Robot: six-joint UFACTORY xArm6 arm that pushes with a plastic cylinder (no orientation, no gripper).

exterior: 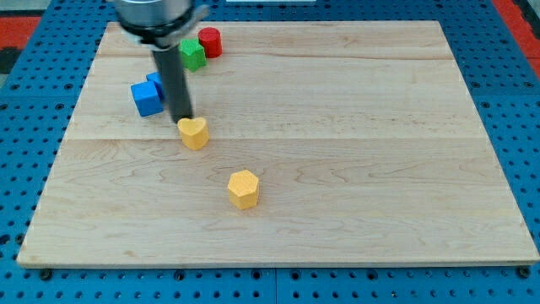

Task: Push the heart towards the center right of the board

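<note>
A yellow heart block lies on the wooden board, left of the middle. My tip stands at the heart's upper left edge, touching or nearly touching it. The dark rod rises from there to the view's top. A yellow hexagon block lies below and to the right of the heart.
A blue block with a second blue piece behind it sits just left of the rod. A green block and a red cylinder sit near the board's top left. A blue pegboard surrounds the board.
</note>
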